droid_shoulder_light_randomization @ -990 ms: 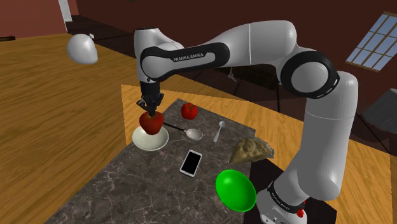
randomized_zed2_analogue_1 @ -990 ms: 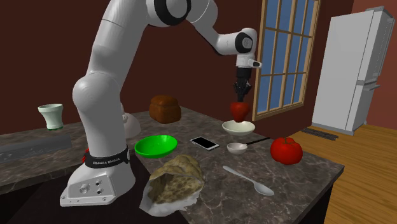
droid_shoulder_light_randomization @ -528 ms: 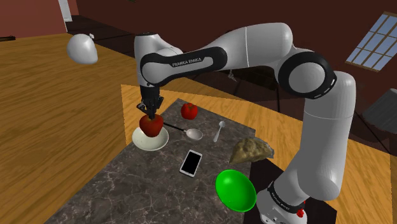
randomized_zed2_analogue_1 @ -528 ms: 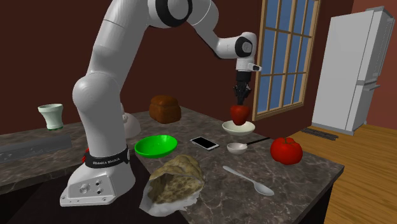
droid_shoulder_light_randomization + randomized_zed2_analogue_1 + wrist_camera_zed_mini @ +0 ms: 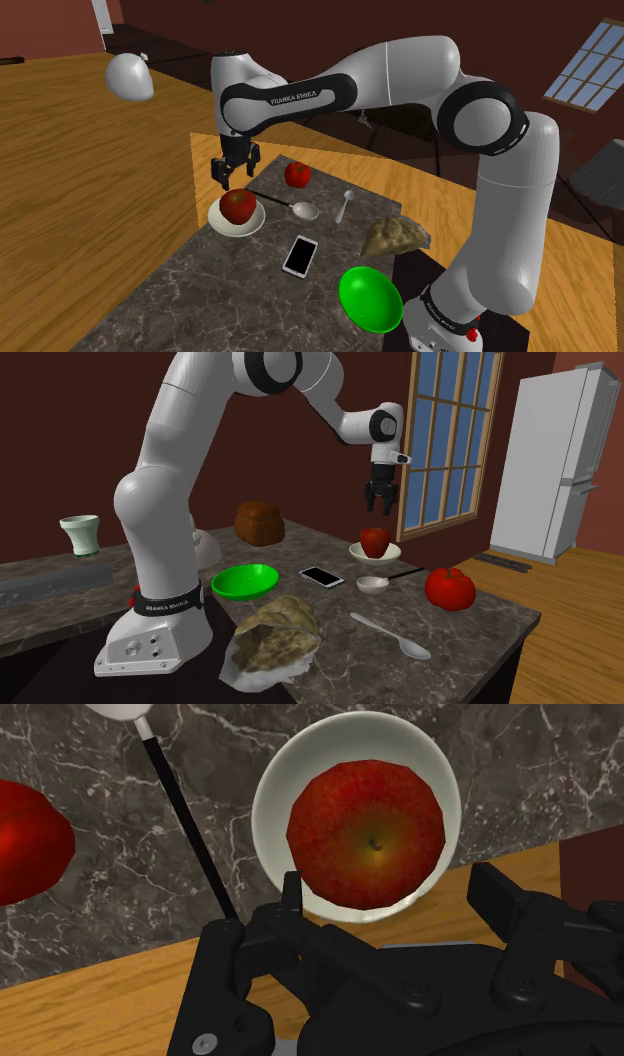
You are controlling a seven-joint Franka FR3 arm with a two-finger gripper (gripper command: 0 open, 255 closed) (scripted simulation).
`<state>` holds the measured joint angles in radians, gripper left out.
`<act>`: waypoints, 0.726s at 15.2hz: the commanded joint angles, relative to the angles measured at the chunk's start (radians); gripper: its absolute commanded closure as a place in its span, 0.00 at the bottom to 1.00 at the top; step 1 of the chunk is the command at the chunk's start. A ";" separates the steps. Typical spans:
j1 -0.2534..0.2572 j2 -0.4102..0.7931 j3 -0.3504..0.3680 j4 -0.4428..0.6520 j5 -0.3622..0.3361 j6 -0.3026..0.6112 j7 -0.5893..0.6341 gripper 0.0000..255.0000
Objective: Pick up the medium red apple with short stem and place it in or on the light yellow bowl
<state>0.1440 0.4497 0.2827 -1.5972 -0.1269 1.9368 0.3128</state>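
The end effector [image 5: 231, 180] hangs with its two black fingers [image 5: 497, 894] spread wide, pinching nothing and touching nothing. In the second exterior view the end effector [image 5: 381, 507] sits at twelve o'clock from the apple [image 5: 375, 541], with a clear gap between the fingertips and the fruit.

The red apple [image 5: 238, 205] rests inside the pale bowl [image 5: 222, 222], well apart from the fingers. Seen from the wrist, the apple [image 5: 366, 819] shows its stem pit facing up toward the end effector [image 5: 390, 889], so its core axis stands roughly upright. It covers most of the bowl [image 5: 275, 779].

The bowl stands on the dark marbled desk [image 5: 200, 290] near an edge. In the shoulder view a second red fruit [image 5: 297, 174] lies at about two o'clock from the bowl, and a black-handled ladle [image 5: 290, 206] lies at three o'clock.
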 commanded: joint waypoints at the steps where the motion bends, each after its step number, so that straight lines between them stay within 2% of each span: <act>1: 0.000 0.000 0.000 0.000 0.000 0.000 0.000 0.00; 5: 0.004 -0.018 0.005 0.103 0.008 -0.119 -0.007 0.00; 11: 0.004 -0.018 0.005 0.103 0.008 -0.119 -0.007 0.00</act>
<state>0.1478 0.4321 0.2874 -1.4947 -0.1186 1.8179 0.3062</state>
